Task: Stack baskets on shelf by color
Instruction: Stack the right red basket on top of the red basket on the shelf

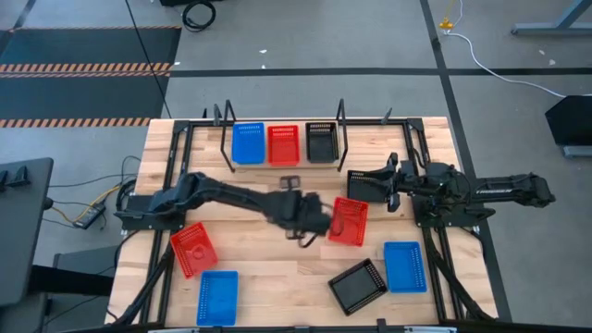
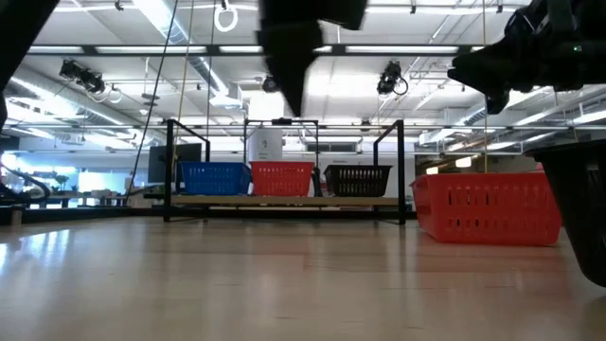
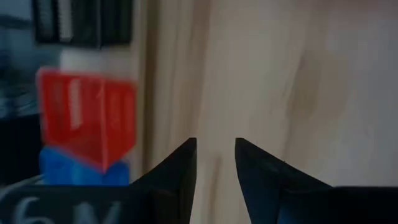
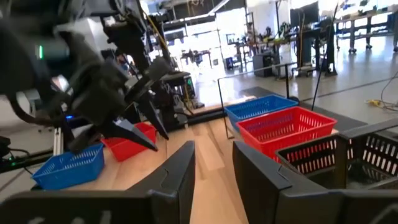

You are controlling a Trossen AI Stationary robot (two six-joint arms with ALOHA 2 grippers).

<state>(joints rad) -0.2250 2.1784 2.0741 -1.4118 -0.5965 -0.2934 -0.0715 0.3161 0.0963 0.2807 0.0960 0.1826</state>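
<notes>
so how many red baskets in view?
3. One on the shelf between the blue and black ones, one mid-table by the left gripper, one near the table's left edge. None look hidden.

- No word, brand or label can be read with certainty in any of the four views.
- In the left wrist view, at the lower left of the frame, pale blurred marks (image 3: 59,210) stand on the dark body of the gripper; they may be a "6" followed by a letter, but the blur is too strong to tell.
- The baskets, the shelf and the table carry no legible print.
</notes>
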